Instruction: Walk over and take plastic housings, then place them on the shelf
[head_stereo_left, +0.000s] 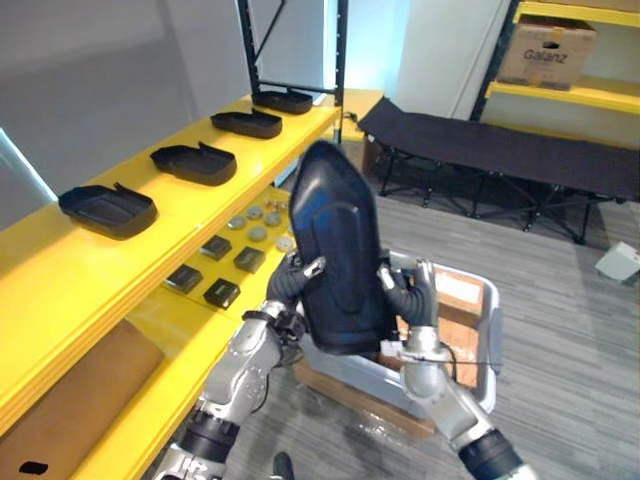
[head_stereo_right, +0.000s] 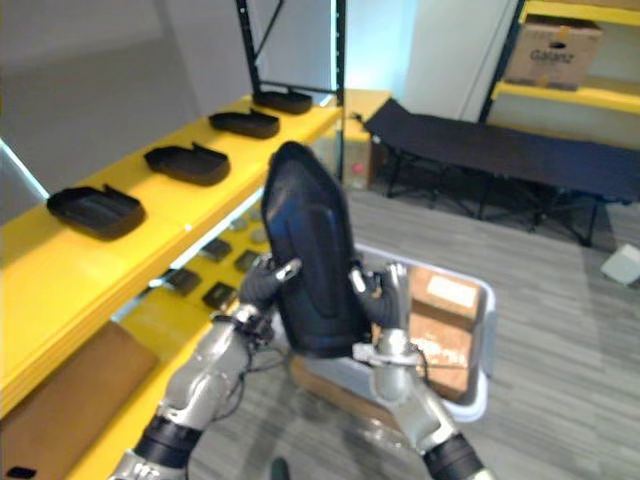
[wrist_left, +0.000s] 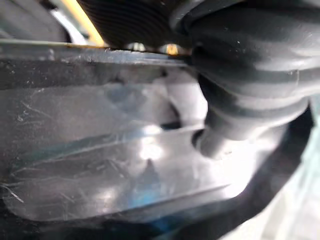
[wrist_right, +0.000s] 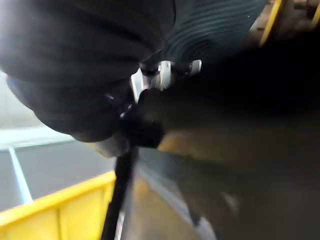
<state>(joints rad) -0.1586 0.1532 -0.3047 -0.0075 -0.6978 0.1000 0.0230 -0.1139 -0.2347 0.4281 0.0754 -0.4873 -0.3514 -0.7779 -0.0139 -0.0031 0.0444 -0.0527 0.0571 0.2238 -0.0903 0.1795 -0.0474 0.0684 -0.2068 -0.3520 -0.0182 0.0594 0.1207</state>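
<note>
I hold one black plastic housing (head_stereo_left: 335, 250) upright in front of me, between both hands. My left hand (head_stereo_left: 288, 285) grips its left edge, with the thumb laid over the front face. My right hand (head_stereo_left: 412, 300) clamps the right edge, thumb on the housing and fingers behind it. In the left wrist view the housing's glossy surface (wrist_left: 125, 150) lies right against the hand's dark cover (wrist_left: 250, 75). Several more black housings rest in a row on the yellow shelf's top board (head_stereo_left: 200, 215), the nearest (head_stereo_left: 108, 208) at the left and the farthest (head_stereo_left: 283, 100) by the upright post.
The lower shelf board holds small black boxes (head_stereo_left: 222, 292), round discs (head_stereo_left: 258, 222) and a brown board (head_stereo_left: 70, 400). Behind the housing stands a grey bin (head_stereo_left: 488, 340) holding a cardboard box (head_stereo_left: 462, 300). A black folding cot (head_stereo_left: 500, 150) stands farther back, and another yellow rack carries a carton (head_stereo_left: 546, 50).
</note>
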